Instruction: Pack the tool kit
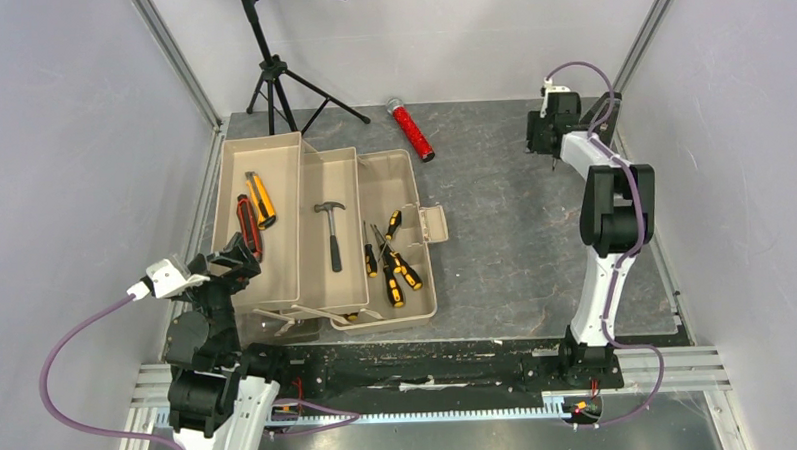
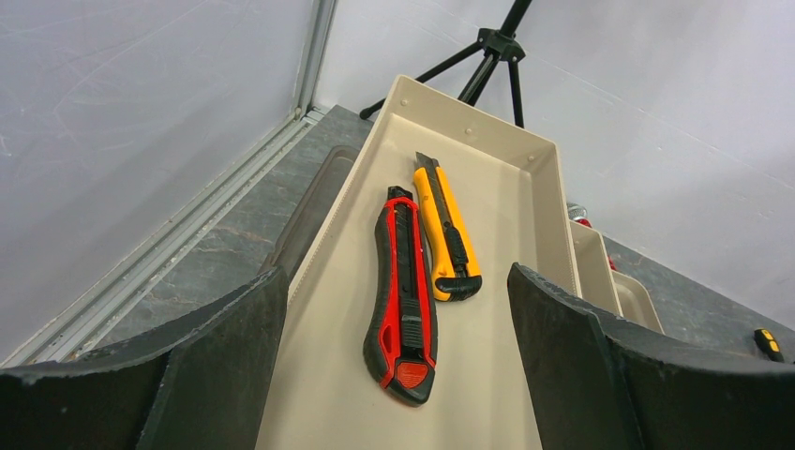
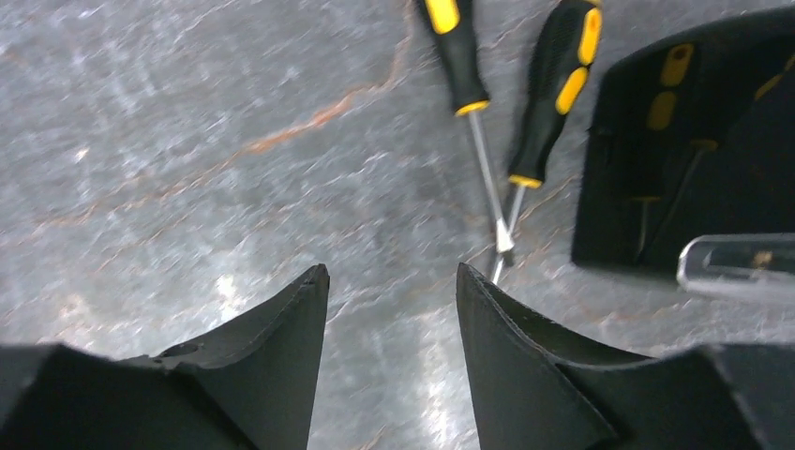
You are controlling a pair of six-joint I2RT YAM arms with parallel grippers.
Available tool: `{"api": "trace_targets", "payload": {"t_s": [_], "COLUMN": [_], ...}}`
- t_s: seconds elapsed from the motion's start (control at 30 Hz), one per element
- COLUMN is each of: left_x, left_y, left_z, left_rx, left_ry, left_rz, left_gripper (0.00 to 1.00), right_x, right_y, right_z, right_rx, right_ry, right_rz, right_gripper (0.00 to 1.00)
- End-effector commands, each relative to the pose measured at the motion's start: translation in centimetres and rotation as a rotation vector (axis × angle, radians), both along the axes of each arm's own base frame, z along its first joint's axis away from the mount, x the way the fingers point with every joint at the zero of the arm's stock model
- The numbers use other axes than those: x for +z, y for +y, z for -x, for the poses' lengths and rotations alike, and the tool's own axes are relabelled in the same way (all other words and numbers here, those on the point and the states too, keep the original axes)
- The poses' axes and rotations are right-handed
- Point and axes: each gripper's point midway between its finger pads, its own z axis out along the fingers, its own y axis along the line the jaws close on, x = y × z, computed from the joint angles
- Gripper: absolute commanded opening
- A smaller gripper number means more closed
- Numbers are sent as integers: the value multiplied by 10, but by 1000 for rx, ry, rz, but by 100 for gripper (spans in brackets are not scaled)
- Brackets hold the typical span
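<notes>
- While the left gripper (image 1: 231, 261) is hovering over the near left corner of the toolbox (image 1: 261, 140), its jaws are standing wide apart and holding nothing (in the left wrist view the tray is running away between the two fingers (image 2: 216, 366)).
- Just beyond that gripper, the red utility knife (image 2: 401, 300) is lying flat in the leftmost tray (image 2: 487, 178). The orange utility knife (image 2: 445, 230) is lying right beside it, a little farther along the same tray.
- The toolbox is sitting open on the table (image 1: 515, 241), its parts spreading side by side. The hammer (image 1: 332, 232) is lying in the middle tray (image 1: 344, 152), head toward the far end.
- Several black-and-yellow screwdrivers (image 1: 391, 260) are lying crossed in a loose heap in the rightmost compartment (image 1: 397, 165).
- Farther back, a red glittery cylinder (image 1: 411, 129) is lying on the table, apart from the toolbox, and a black tripod (image 1: 280, 84) is standing at the far edge.
- At the far right, well apart from the toolbox, the right gripper (image 1: 550, 145) is pointing down at the table, its jaws about half open and closing and gripping nothing.
- Its wrist view is showing two loose screwdrivers (image 3: 553, 94) lying on bare table just ahead, tips toward the gripper, beside a glossy black object (image 3: 712, 141) (what it is, I cannot tell).
</notes>
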Motion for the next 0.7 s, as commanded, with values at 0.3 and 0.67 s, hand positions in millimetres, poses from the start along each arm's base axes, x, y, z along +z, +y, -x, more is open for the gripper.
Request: {"api": "trace_targets", "payload": {"t_s": [0.3,0.67], "left_x": [2,2], "left_y": [4,3], "left_z": [-6,-7], "left_rx": [25,21], "left_ry": [12,15], "left_rz": [-38,-42], "left_gripper": [91,91], "right_x": [-3,-41], "right_y": [-43,-51], "right_z": [-72,-67], "right_rx": [33,-25], "right_ry": [-140,-81], "right_rz": [-46,-131], "right_gripper": [50,39]}}
